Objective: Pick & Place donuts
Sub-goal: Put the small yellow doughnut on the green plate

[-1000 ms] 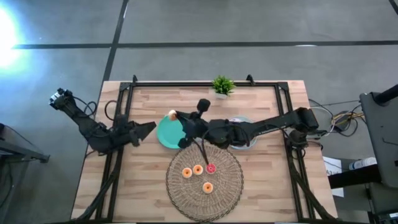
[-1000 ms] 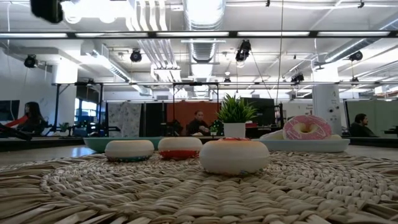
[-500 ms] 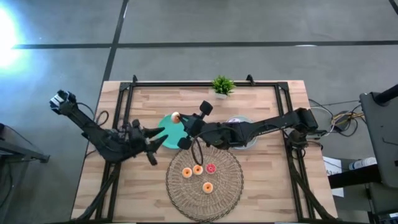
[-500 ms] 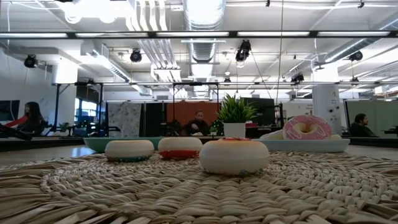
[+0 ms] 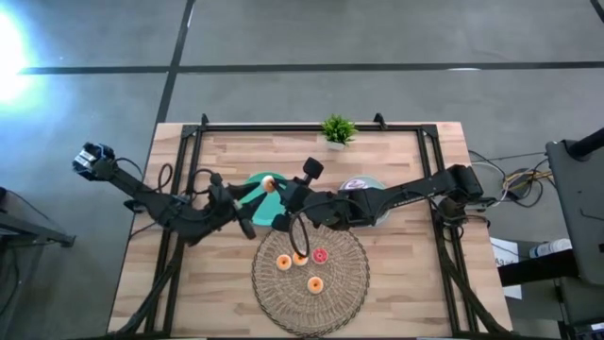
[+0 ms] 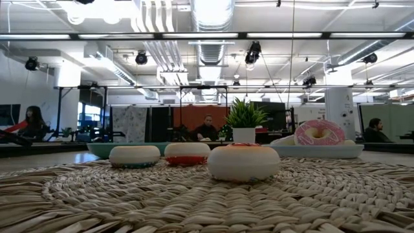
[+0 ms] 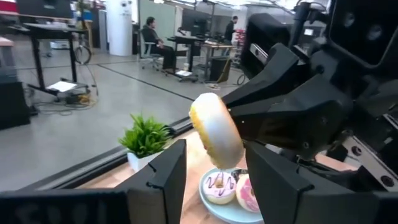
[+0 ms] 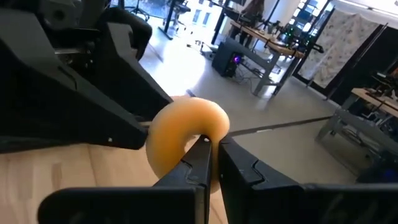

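Background: an open workshop with ceiling ducts and desks is seen beyond the table; seated people [image 6: 207, 127] are visible far off.
Surface: a wooden table [image 5: 396, 264] is framed by dark rails, and a small potted plant [image 5: 337, 129] stands at its far edge.
Wicker mat: the wicker mat [image 5: 310, 279] lies at the near middle of the table; four small donuts [image 5: 315, 284] rest on it, three orange and one red.
Teal plate: the teal plate [image 5: 253, 178] is partly covered by both grippers in the high view.
Light-blue plate: the light-blue plate [image 5: 375, 184] sits under the right arm; the frosted donuts [image 7: 247, 191] on it are shown in the left wrist view, and a pink one stands tilted in the low view.
Right gripper: the right gripper [image 8: 214, 163] is held above the teal plate, its fingers pressed together on the held orange donut [image 8: 183, 138], which is pinched through its ring.
Left gripper: the left gripper [image 7: 217, 177] is held just beside that donut, its fingers [image 7: 166, 180] spread apart to either side of it, with no contact that can be made out.
Held donut: it is carried in the air over the teal plate, between the two grippers.
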You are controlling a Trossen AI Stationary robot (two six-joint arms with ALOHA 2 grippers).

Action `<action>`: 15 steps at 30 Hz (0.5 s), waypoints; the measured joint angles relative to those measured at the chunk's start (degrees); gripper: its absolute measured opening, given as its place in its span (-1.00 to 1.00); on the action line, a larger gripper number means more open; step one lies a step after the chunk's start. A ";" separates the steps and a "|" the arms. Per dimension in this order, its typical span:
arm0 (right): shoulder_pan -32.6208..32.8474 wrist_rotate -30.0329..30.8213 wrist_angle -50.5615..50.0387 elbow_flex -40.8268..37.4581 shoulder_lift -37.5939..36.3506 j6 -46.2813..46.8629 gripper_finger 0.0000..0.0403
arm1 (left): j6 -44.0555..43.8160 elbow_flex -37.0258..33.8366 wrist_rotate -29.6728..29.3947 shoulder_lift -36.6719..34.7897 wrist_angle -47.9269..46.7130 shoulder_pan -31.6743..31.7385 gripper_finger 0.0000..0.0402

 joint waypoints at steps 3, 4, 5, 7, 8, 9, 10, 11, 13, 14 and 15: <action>0.02 0.00 0.06 0.00 0.00 -0.08 -0.94 | -1.66 0.00 1.84 0.18 0.02 0.78 -0.30; 0.02 0.00 0.01 0.00 0.00 -0.12 -0.94 | -2.32 0.00 2.46 0.35 -0.05 0.95 -0.30; 0.02 0.00 -0.30 0.00 0.00 -0.12 -0.94 | -2.84 0.00 2.70 0.54 -0.13 1.01 -0.30; 0.02 -0.02 -0.70 0.00 0.00 -0.17 -0.94 | -3.49 -0.05 2.74 0.66 -0.31 1.11 -0.30; 0.02 -0.02 -0.70 0.00 0.00 -0.17 -0.94 | -3.58 -0.07 2.75 0.66 -0.28 1.27 -0.30; 0.02 -0.04 -0.66 0.00 0.00 -0.17 -0.94 | -3.59 -0.07 2.75 0.63 -0.21 1.51 -0.30; 0.02 -0.08 -0.61 0.00 0.00 -0.17 -0.94 | -3.58 -0.07 2.73 0.63 -0.13 1.83 -0.30; 0.02 -0.11 -0.61 0.00 0.00 -0.17 -0.94 | -3.56 -0.07 2.81 0.63 -0.15 2.22 -0.30; 0.00 -0.11 -0.62 0.00 0.00 0.04 -0.94 | -3.56 -0.07 2.90 0.63 -0.18 2.79 -0.30; -0.02 -0.12 -0.64 0.00 0.00 0.04 -0.94 | -3.56 -0.07 2.95 0.61 -0.18 3.02 -0.30; -0.02 -0.13 -0.61 0.00 0.00 0.06 -0.94 | -3.56 -0.07 3.27 0.59 -0.18 3.22 -0.31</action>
